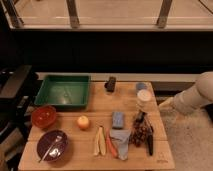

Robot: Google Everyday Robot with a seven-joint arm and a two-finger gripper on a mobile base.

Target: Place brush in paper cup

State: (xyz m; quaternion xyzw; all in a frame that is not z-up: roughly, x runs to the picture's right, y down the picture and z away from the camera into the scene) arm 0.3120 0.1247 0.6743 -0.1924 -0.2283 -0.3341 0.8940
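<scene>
**Desk (pixel 75 156) from the front, brush not yet taken.**

**Risks, left to right.**
- The dark grape bunch (pixel 140 132) lies against the brush (pixel 149 145), which rests flat near the front right corner. If I come down a little too far left, I judge I would catch grapes with the handle or drag them.
- The brush sits low on the wood. A shallow close could ride over it and flick it off the nearby edge.
- The paper cup (pixel 143 97) stands upright behind the grapes, with a small blue-grey container (pixel 141 86) just behind it.
- The cup looks light and narrow. A long brush lowered off-centre or tilted may tip it, or lean on the rim and topple it once let go.
- My gripper (pixel 165 104) hangs just off the desk's right edge, beside the cup, released and holding nothing. A low sweep from there toward the brush could knock the cup.

**Hidden or unclear, left to right.**
- I cannot name the utensil in the purple bowl (pixel 52 145) with certainty.
- Grapes and brush are both dark, so where one ends and the other begins is uncertain.
- I cannot tell which end of the brush tapers.
- The cup's inside is not visible.
- My arm (pixel 197 94) is cut off by the right border.
</scene>
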